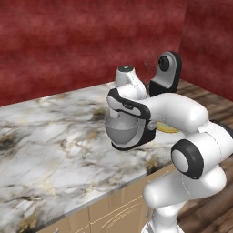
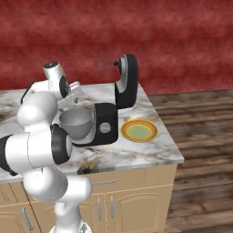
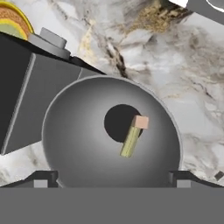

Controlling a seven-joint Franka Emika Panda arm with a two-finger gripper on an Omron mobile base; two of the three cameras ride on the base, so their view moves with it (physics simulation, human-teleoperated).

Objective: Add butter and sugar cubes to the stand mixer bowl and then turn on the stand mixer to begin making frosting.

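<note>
My two-finger gripper (image 3: 111, 183) hangs released, jaws spread wide and holding nothing, directly above the round grey brushed-metal stand mixer bowl (image 3: 87, 144). Inside the bowl, a pale yellow stick of butter (image 3: 130, 141) lies on the bottom with a small whitish-pink sugar cube (image 3: 141, 121) touching its end. The bowl sits on the small black stand mixer (image 2: 107, 123), whose head is tilted up, on the marble counter (image 1: 50, 136) beside a flat yellow-rimmed plate (image 2: 139, 131).
</note>
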